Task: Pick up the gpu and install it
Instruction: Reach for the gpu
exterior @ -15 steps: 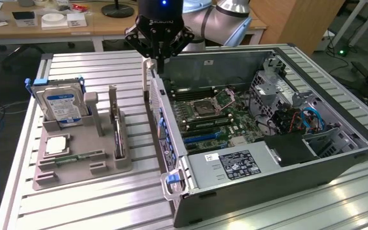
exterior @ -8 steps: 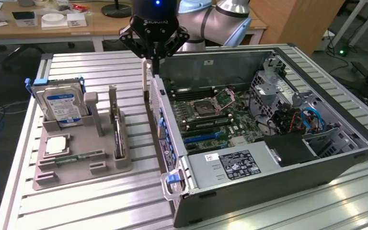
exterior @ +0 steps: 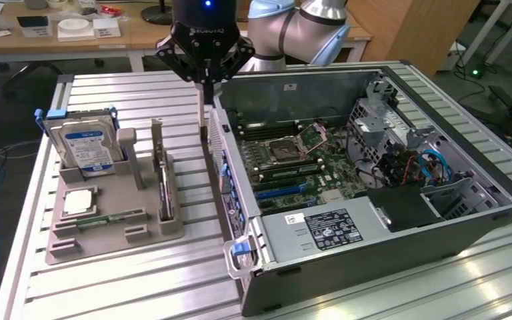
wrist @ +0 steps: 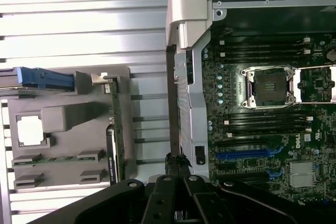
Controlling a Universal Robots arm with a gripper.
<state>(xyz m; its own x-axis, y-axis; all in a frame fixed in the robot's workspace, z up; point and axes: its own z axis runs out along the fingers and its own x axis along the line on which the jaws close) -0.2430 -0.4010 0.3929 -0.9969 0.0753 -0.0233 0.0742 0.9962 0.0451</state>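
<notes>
While the gripper (wrist: 176, 160) hovers clenched and empty beside the computer case (exterior: 309, 83), the gpu (exterior: 163, 190) stands edgewise in the tray (exterior: 96, 247) nearby.

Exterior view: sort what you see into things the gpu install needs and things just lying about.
Needed: gpu, on edge in the grey tray; open computer case; motherboard inside it.

Lying about: hard drive, memory stick and square silver chip in the same tray; cluttered desk behind.
</notes>
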